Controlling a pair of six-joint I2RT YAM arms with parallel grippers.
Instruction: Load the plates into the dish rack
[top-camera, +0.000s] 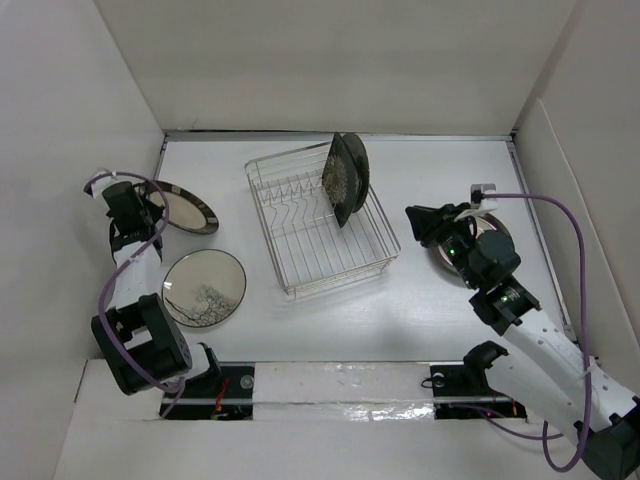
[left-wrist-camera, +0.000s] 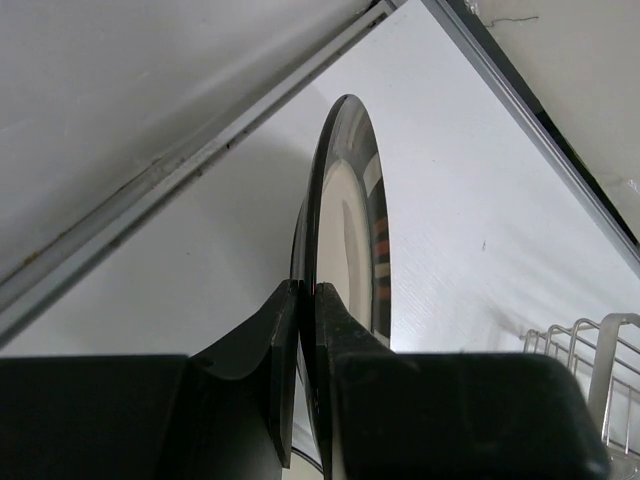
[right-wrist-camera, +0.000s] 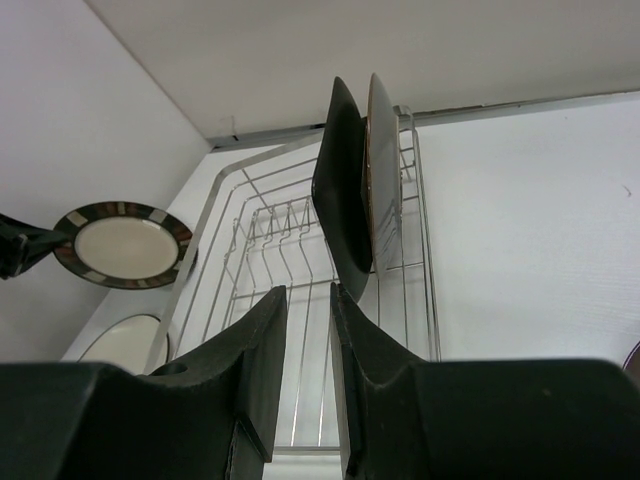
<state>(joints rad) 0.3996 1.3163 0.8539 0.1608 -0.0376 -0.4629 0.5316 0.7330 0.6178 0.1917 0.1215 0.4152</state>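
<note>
Plates first: nearest us a round, glossy speckled plate, cream-centred and dark-rimmed, lies flat on the smooth white bench. At the right a second plate lies mostly hidden under the right pincer, whose black fingers stand slightly apart on nothing. Farther back we see the left pincer clamped on the edge of a striped-rim plate, held tilted left of the silver wire dish rack, where two dark plates stand on edge at its far right corner, before plain off-white walls.
</note>
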